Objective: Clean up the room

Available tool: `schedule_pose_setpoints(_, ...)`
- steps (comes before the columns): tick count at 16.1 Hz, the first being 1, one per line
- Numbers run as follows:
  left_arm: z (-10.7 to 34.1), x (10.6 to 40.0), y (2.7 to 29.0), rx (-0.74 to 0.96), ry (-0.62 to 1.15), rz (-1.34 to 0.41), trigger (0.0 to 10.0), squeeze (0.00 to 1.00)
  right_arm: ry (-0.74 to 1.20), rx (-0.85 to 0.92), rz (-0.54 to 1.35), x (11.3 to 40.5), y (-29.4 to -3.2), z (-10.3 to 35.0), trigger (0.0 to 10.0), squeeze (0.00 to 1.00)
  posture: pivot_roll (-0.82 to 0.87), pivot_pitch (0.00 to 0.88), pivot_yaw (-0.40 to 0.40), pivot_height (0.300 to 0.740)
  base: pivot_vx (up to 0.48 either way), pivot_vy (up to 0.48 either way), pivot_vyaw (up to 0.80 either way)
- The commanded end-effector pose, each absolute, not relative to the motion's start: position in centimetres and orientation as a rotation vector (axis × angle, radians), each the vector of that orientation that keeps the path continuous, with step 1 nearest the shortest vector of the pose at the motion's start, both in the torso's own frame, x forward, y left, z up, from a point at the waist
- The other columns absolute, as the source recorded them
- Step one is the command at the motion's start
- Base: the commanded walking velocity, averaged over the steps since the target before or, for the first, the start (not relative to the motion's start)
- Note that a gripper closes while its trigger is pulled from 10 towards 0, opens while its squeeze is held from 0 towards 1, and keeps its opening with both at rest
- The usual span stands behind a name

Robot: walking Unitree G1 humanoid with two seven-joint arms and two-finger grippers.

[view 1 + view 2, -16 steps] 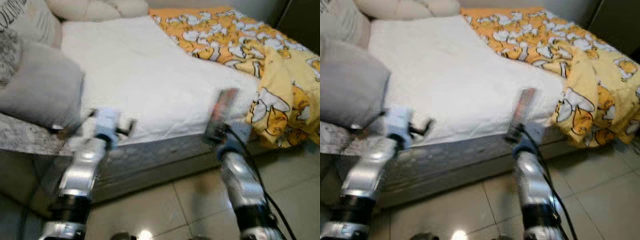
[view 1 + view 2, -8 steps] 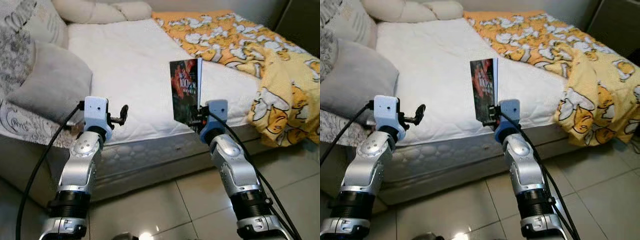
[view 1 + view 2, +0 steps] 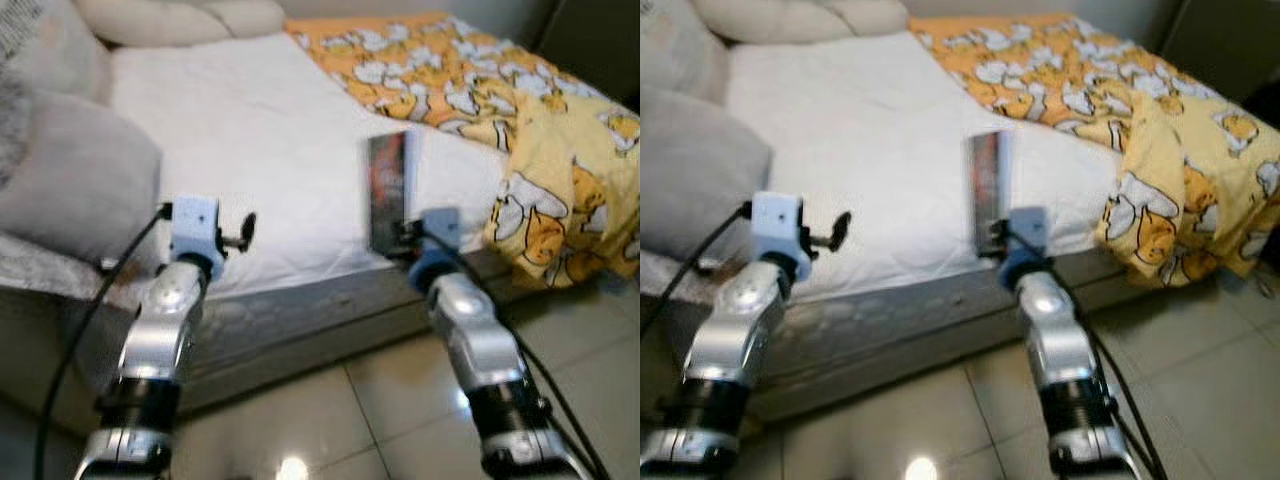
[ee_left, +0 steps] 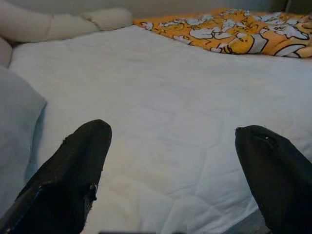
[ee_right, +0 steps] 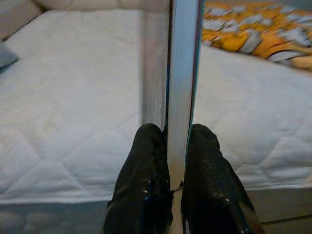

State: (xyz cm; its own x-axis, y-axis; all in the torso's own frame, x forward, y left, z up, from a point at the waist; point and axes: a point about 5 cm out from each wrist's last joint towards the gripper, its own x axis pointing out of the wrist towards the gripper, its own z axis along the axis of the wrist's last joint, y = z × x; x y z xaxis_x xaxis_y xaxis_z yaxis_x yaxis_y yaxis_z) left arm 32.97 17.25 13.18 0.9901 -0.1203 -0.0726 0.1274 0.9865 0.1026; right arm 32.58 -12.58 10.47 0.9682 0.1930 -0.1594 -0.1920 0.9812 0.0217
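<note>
Book (image 3: pixel 388 192): thin paperback; dark cover with reddish artwork, white page edges; closed; standing upright on its lower edge, cover facing the robot's left, over the near edge of the bed (image 3: pixel 270 130); lower edge pinched between the two black fingers (image 5: pixel 141 180) of the right gripper (image 5: pixel 176 146); just beside the bed's orange-and-yellow patterned blanket (image 3: pixel 520 110), on its left.

book (image 3: pixel 388 192) | turned edge-on since 0.5 s ago | view shifted
</note>
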Motion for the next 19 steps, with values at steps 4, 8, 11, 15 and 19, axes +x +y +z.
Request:
schedule_pose_setpoints(4,13.47,33.22,17.18,0.114,0.050,-0.122,10.0,0.00,0.126,-0.016,0.231,33.08,-12.16,11.67,10.0,0.00,-0.03,0.000,-0.007,0.740,0.325,0.000,0.80)
schedule_pose_setpoints(8,13.39,33.15,17.34,0.110,0.051,-0.117,10.0,0.00,0.123,-0.019,0.249,32.88,-11.89,11.67,10.0,0.00,-0.02,0.000,-0.009,0.740,0.327,0.000,0.80)
schedule_pose_setpoints(11,13.16,33.15,17.35,0.110,0.057,-0.111,10.0,0.00,0.121,-0.023,0.260,32.82,-11.91,11.65,10.0,0.00,-0.02,0.000,-0.009,0.740,0.328,0.000,0.80)
schedule_pose_setpoints(15,13.06,33.09,17.34,0.109,0.059,-0.110,10.0,0.00,0.112,-0.017,0.257,32.75,-11.92,11.68,10.0,0.00,-0.02,0.000,-0.008,0.740,0.328,0.000,0.72)
schedule_pose_setpoints(19,12.86,32.95,17.29,0.096,0.062,-0.116,10.0,0.00,0.115,0.020,0.224,32.71,-12.46,11.57,10.0,0.00,-0.02,0.000,-0.010,0.740,0.334,0.000,0.00)
